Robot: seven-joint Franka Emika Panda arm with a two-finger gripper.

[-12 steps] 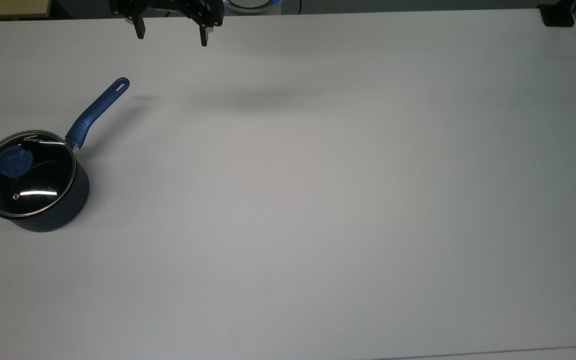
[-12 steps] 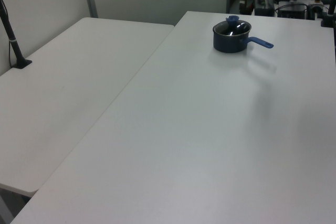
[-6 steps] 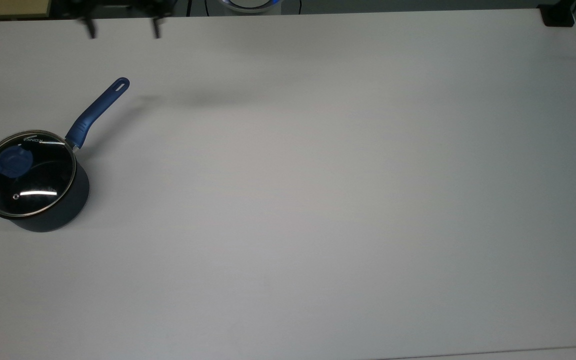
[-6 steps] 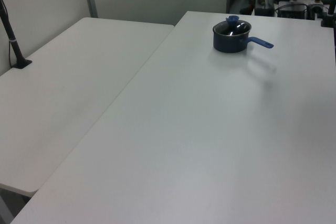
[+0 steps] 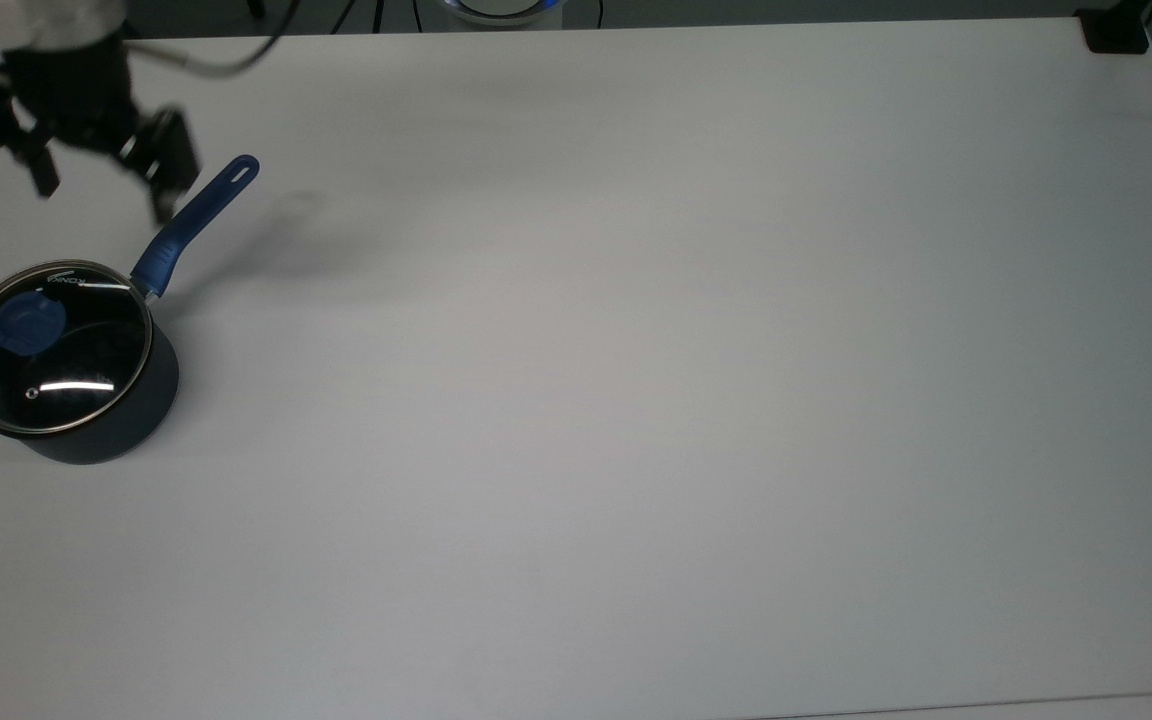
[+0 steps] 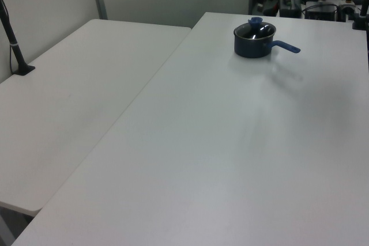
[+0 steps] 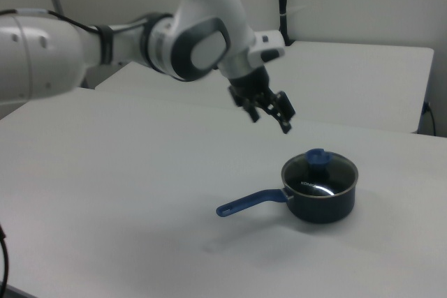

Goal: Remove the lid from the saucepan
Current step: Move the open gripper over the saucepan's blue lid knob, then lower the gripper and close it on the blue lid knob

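The saucepan (image 5: 141, 415) is small and dark navy and stands at the top view's left with its long blue handle (image 5: 194, 226) pointing up and to the right. The lid (image 5: 76, 365), clear glass with a metal rim and a round blue knob (image 5: 27, 323), sits on it. The saucepan (image 7: 323, 204) and lid (image 7: 320, 172) also appear in the right view, and the saucepan (image 6: 252, 46) in the left view. My gripper (image 5: 103, 196) is open and empty, hanging above the table just left of the handle's end. In the right view the gripper (image 7: 271, 122) is up and to the left of the knob (image 7: 316, 157).
The pan stands on a wide white table (image 5: 636, 400). A second white table (image 6: 75, 90) adjoins it on the left view's left, with a black post (image 6: 12, 36) on it. A black clamp (image 5: 1114, 32) sits at the top view's upper right corner.
My gripper has swung from the top view's upper edge to the left and down, ending near the handle's end. The saucepan and lid have not moved.
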